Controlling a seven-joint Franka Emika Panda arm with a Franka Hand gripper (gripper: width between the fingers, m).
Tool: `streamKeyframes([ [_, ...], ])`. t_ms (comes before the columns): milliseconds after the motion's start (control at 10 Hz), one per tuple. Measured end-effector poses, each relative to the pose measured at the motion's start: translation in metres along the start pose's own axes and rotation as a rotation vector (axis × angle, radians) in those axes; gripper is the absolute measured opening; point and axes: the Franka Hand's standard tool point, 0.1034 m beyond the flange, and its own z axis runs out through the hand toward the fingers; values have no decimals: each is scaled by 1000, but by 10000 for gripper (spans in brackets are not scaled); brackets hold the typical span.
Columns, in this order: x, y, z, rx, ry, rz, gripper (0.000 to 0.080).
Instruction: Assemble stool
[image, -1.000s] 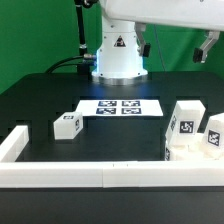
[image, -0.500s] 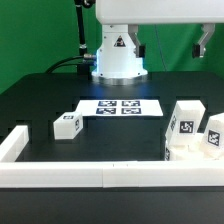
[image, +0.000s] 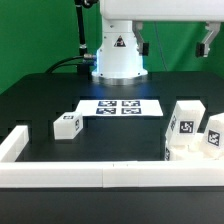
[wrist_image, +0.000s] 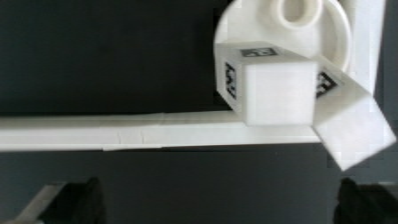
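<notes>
Exterior view: stool parts (image: 186, 128) are being shown bunched at that view's right, standing on the table (image: 50, 95) and tucked into the corner of the border rail (image: 100, 176). Judgement: the rail is being used as a stop, so the parts are being located and blocked from sliding. One lone leg (image: 67, 125) is being shown well apart from them, at the exterior view's left, inside the rail and near the marker board (image: 120, 107). The seat is not being told apart from the legs with confidence at this size.

Wrist view: the bunch is being framed from above. A blocky piece is touching the rail, and a rounded opening is showing on the part behind it.

The gripper (wrist_image: 214, 205) is being held spread. Its fingers (wrist_image: 63, 200) are showing as dark blurs well apart, with nothing being pinched between them. It is being held high over the bunch, clear of every part. Judgement: a first pick is being lined up, and no leg is yet joined to anything.

Labels: only black-and-white square tags are being shown, on the parts and four on the marker board. A dark mark is showing on the robot base (image: 118, 50). No brand or readable writing is being made out.
</notes>
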Motion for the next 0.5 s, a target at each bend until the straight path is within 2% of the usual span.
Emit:
streamKeyframes([
  [100, 2, -3, 7, -27, 47, -143, 649],
  [200, -2, -2, 12, -13, 45, -216, 649],
  [400, -15, -7, 19, 43, -34, -224, 649],
  [500, -20, -7, 21, 48, -108, -328, 649],
])
